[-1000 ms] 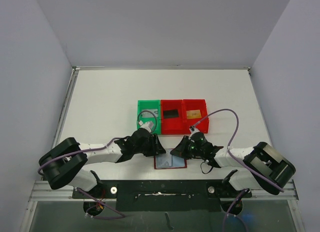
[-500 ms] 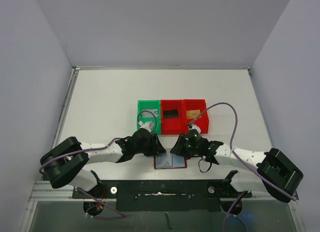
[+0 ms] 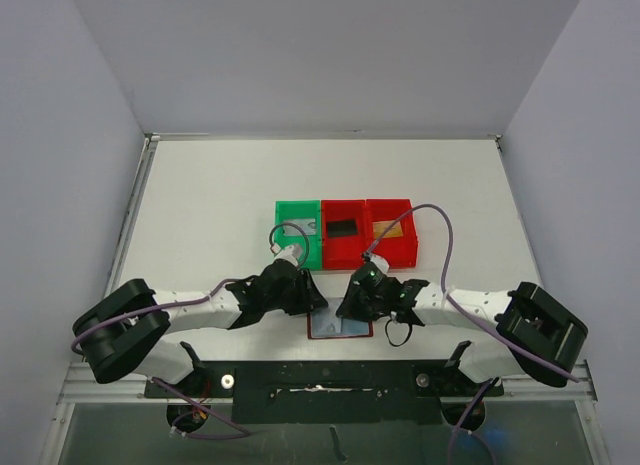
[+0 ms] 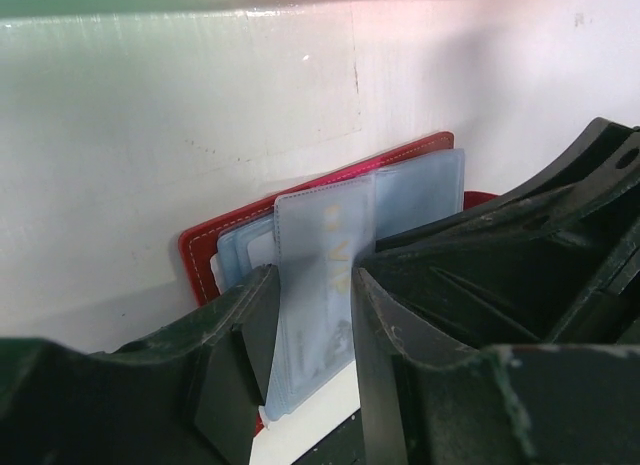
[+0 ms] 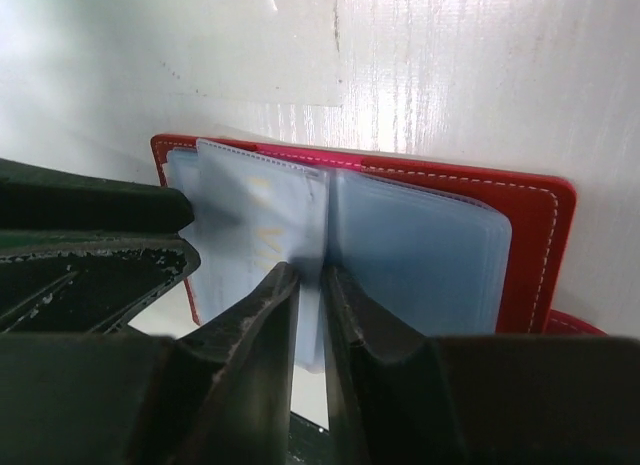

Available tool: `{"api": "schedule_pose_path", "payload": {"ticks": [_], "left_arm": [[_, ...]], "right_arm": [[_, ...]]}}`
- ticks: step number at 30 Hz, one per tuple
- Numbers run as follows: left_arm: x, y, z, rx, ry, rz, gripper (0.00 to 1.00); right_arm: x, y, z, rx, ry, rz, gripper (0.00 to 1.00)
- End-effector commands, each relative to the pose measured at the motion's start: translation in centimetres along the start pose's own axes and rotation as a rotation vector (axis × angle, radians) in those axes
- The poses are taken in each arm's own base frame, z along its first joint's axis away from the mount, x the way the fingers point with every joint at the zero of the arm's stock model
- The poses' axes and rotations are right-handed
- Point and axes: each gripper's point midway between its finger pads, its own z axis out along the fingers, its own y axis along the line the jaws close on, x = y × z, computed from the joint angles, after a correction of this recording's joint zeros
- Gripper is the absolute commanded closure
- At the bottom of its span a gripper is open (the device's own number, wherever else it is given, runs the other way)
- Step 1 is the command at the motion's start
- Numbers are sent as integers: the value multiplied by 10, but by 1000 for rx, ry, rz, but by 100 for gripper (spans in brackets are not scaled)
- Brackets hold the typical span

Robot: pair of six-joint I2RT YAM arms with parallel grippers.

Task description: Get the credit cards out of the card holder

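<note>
The dark red card holder [image 3: 340,326] lies open at the near table edge, pale blue-grey pocket leaves [image 5: 415,250] fanned out. My left gripper [image 4: 312,320] straddles the left leaf [image 4: 320,245], which fills the gap between its fingers; faint gold lettering of a credit card [image 4: 345,230] shows through it. My right gripper [image 5: 311,295] is over the middle fold, jaws narrow with a pale leaf edge [image 5: 309,330] pinched between them. From above, both grippers [image 3: 312,301] [image 3: 350,307] meet over the holder and hide its top half.
Three bins stand in a row behind the holder: a green bin [image 3: 283,247], a red bin [image 3: 343,253] with a black card [image 3: 343,227], and a red bin [image 3: 404,247] with a gold-orange card [image 3: 388,226]. The black table rail [image 3: 320,380] runs just in front.
The right arm turned its gripper a little, staying over the holder's middle fold. Its jaws opened, then narrowed on a leaf. The left gripper stayed almost still.
</note>
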Motion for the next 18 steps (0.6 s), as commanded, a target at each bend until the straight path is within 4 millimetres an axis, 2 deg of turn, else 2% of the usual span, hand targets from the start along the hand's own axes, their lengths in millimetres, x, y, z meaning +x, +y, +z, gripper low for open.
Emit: {"api": "schedule_pose_path", "payload": {"ticks": [1, 5, 12, 18], "left_arm": [[-2, 0, -3, -4, -13, 5, 66], [-3, -5, -6, 11, -16, 11, 66], [-2, -12, -4, 27, 6, 31, 65], [-1, -14, -2, 39, 17, 25, 65]], "right_arm": [[0, -6, 4, 54, 6, 34, 85], [8, -33, 7, 114, 18, 73, 91], [11, -47, 12, 27, 31, 144, 100], [14, -56, 13, -40, 36, 186, 100]]}}
